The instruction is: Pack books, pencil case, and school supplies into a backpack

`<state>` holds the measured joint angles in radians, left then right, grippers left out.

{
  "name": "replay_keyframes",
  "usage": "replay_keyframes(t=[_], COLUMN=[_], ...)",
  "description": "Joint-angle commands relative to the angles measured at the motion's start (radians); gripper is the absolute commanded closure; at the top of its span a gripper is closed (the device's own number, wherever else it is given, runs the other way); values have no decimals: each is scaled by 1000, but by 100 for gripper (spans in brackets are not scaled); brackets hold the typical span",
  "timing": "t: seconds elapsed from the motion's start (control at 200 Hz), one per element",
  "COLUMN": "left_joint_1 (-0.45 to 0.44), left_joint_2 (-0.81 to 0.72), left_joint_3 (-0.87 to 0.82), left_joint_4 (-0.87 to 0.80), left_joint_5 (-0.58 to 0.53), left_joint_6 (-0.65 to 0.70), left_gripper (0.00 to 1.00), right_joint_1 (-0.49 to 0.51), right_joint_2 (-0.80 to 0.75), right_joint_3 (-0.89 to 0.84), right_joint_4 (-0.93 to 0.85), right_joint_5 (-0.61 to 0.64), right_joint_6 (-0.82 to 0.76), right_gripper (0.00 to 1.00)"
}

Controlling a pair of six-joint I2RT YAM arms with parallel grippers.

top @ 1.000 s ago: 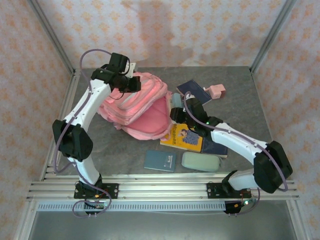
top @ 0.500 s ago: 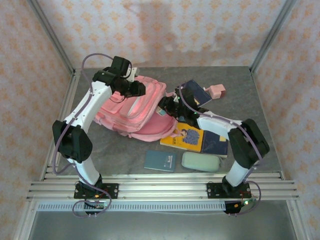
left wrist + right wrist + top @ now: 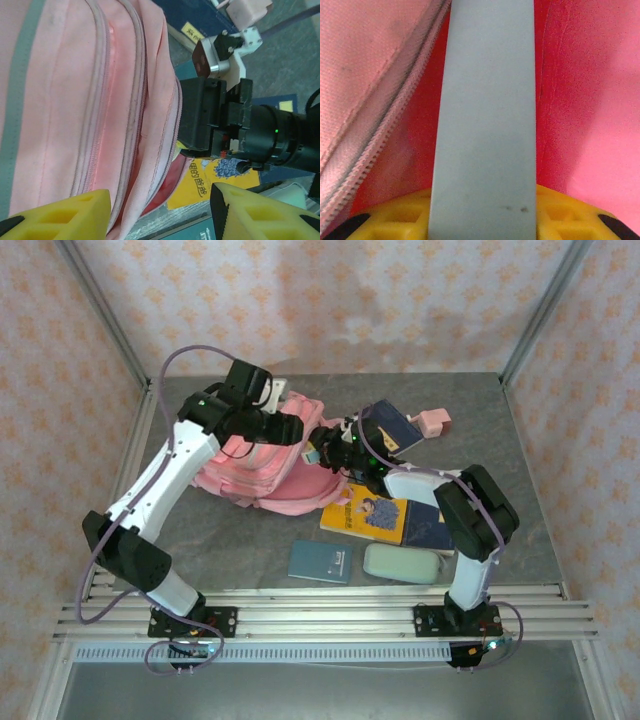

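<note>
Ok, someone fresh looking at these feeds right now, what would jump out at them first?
The big pink backpack lying left of centre on the table, with the right gripper at its open mouth holding a slim blue-grey bar, red lining behind it. The left gripper hovers open above the backpack's front. Nearer the front edge, a yellow book, a teal notebook and the mint pencil case lie unpacked.

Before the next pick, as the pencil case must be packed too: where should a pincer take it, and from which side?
Probably from straight above, closing across the middle of the pencil case: it lies flat on the table, long axis left to right, so its narrow width suits a pincer. The teal notebook sits close to its left end.
</note>
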<state>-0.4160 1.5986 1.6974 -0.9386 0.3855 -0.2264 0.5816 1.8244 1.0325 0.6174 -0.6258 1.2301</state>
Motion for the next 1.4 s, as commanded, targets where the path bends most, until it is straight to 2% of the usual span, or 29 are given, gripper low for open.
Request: replay_keyframes(t=[0.0,0.215,0.395,0.535,0.6,0.641,0.676,0.816,1.016,1.176,1.391], left_joint_1=[-34,-63,-64,-63,-63,-63,-63,-63,-39,-9,25], left_joint_2=[51,106,131,154,163,167,166,100,5,-51,-102], left_joint_3=[-15,9,24,23,17,12,7,-43,-41,-29,-18], left_joint_4=[-21,14,23,34,42,44,49,100,110,114,137], left_joint_5=[-68,-143,-193,-188,-182,-178,-174,-193,-247,-214,-113], left_joint_6=[36,36,33,29,26,24,26,29,6,-34,-54], left_gripper=[44,47,61,70,77,87,100,100,100,100,100], right_joint_1=[2,2,2,2,2,3,2,2,2,9,43], right_joint_2=[-14,-16,-25,-25,-25,-25,-25,-36,-102,-134,-57], right_joint_3=[26,27,20,17,15,15,15,11,-30,-84,-52], right_joint_4=[153,144,142,145,145,144,142,91,-95,-181,-359], right_joint_5=[-26,-38,-41,-46,-46,-47,-48,-43,30,81,111], right_joint_6=[18,16,12,12,11,9,7,-32,-190,-284,-409], right_gripper=[100,100,100,100,100,100,100,100,100,100,98])
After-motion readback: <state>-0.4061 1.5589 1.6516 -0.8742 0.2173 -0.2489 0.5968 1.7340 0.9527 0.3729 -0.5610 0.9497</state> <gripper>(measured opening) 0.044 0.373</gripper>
